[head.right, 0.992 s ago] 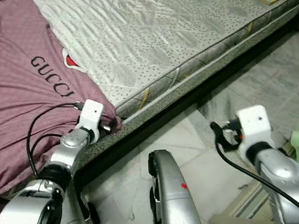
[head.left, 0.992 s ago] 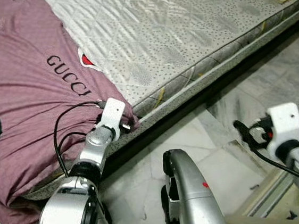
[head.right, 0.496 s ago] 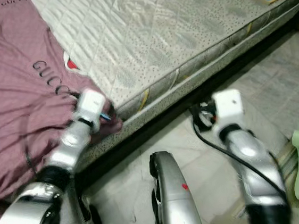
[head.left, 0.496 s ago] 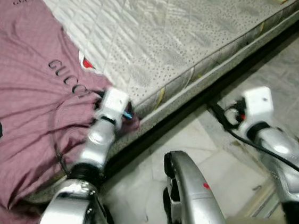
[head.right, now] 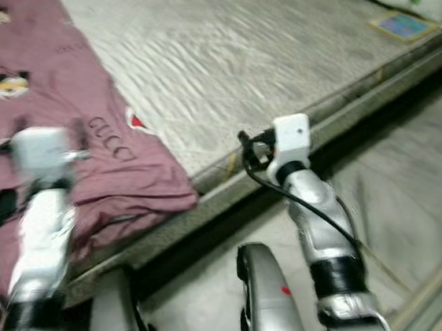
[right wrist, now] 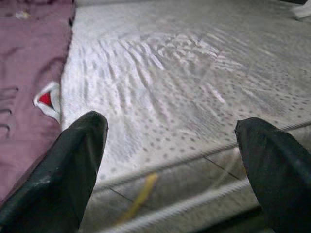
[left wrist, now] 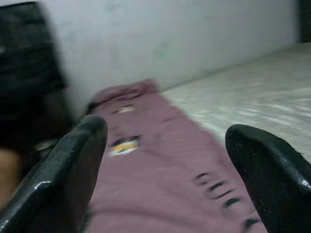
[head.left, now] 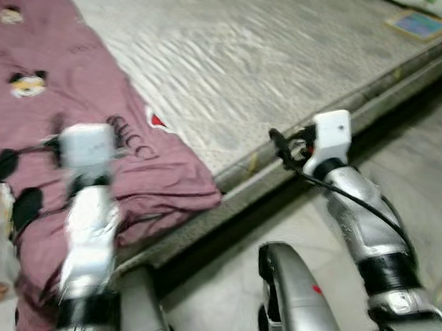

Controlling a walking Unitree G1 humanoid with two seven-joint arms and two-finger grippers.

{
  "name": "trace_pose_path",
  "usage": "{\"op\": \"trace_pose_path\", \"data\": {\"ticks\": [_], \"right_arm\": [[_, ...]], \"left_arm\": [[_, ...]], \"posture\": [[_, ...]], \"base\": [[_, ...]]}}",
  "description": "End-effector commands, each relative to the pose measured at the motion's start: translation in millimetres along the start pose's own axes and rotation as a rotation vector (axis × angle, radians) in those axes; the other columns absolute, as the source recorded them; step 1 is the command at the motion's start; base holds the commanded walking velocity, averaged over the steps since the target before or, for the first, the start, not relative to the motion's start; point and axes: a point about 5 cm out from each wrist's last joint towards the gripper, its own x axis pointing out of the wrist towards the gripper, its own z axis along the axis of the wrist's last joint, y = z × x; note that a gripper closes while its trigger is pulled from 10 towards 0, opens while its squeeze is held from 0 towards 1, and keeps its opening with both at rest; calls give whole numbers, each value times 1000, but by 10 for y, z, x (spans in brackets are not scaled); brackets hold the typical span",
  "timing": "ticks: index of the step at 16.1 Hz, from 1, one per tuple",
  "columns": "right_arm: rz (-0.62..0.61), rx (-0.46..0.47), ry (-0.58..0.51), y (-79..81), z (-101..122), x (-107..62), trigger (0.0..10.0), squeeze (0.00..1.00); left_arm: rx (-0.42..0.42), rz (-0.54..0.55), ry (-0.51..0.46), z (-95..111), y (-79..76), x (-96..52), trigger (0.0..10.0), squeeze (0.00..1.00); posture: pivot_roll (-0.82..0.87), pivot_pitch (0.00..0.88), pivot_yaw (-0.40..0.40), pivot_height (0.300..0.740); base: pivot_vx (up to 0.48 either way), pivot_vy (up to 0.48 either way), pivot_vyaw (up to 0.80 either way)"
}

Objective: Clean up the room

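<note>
A robot stands at the near edge of a low bed, both silver arms raised over it. A second ago the left gripper point(left wrist: 160, 160) was down at the near hem of the mauve printed bed sheet point(head.left: 57, 111), pressed into the cloth where it hangs over the mattress edge; now that arm is lifted above the sheet, its two black fingers point(left wrist: 68, 165) spread wide with nothing between them. The sheet lies flat along the left side of the grey quilted mattress point(head.left: 271, 41), its near end bunched at the edge. The right gripper point(right wrist: 170, 160), low over the pale marble floor point(head.left: 435, 174) a second ago, now hovers at the mattress edge to the right of the sheet, fingers also wide apart and empty. A small colourful book point(head.left: 420, 24) lies at the far right of the mattress. The pictures are blurred and the whole view has shifted, so the robot is moving. My guess is it has let go of the sheet.
</note>
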Motion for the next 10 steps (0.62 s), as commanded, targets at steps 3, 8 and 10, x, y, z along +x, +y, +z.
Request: {"op": "trace_pose_path", "data": {"ticks": [3,8,10], "right_arm": [[3,58,-16,73,-20,165,10000,0],[74,114,-44,306,-3,329,10000,0],[95,126,-49,377,-15,345,10000,0]], "left_arm": [[-15,142,39,-44,244,-321,10000,0],[-106,217,13,31,318,-465,10000,0],[-102,220,28,5,288,-480,10000,0]], "posture": [[46,0,-15,536],[71,0,-46,536],[68,0,-48,536]], "base": [[0,0,0],[0,0,0],[0,0,0]]}}
